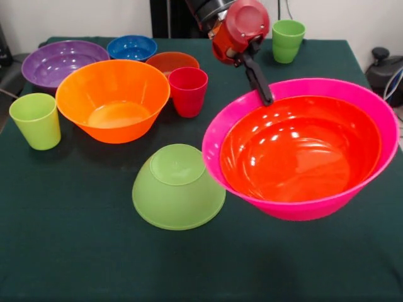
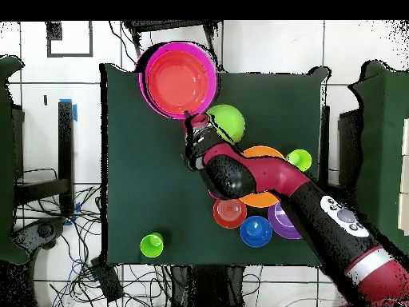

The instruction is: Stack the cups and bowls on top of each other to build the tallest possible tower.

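My gripper (image 1: 267, 97) is shut on the far rim of the large pink bowl (image 1: 352, 100), which has the medium orange bowl (image 1: 302, 151) nested inside. The pair hangs tilted, seemingly off the table, just right of the lime green bowl (image 1: 178, 187). That bowl lies rim-down on the cloth with nothing on it. In the overhead view the gripper (image 2: 188, 115) meets the pink bowl (image 2: 152, 60) beside the green bowl (image 2: 228, 120). The red-pink cup (image 1: 187, 91) and two green cups (image 1: 36, 120) (image 1: 288, 40) stand upright.
The large yellow-orange bowl (image 1: 113, 99), purple bowl (image 1: 60, 61), small blue bowl (image 1: 131, 47) and small dark orange bowl (image 1: 172, 61) crowd the far left. The green tablecloth (image 1: 75, 251) is bare along the near edge. The arm (image 2: 264, 184) hides part of these bowls from above.
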Action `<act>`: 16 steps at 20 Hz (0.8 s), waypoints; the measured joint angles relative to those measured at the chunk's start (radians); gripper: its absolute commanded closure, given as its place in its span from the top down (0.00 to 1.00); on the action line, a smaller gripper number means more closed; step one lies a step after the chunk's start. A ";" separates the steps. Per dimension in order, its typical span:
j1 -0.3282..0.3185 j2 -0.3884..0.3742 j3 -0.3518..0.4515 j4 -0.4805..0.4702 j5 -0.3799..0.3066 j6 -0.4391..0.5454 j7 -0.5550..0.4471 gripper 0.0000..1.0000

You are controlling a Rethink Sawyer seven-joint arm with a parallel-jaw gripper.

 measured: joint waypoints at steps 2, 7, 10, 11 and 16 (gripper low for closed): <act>0.012 -0.020 -0.025 0.003 0.004 0.001 0.000 0.00; 0.056 -0.071 -0.110 0.009 0.007 0.002 0.000 0.00; 0.074 -0.083 -0.148 0.009 0.008 0.001 0.000 0.00; 0.079 -0.085 -0.159 0.009 0.009 0.002 0.000 0.00; 0.113 -0.099 -0.234 0.010 0.010 0.001 0.000 0.00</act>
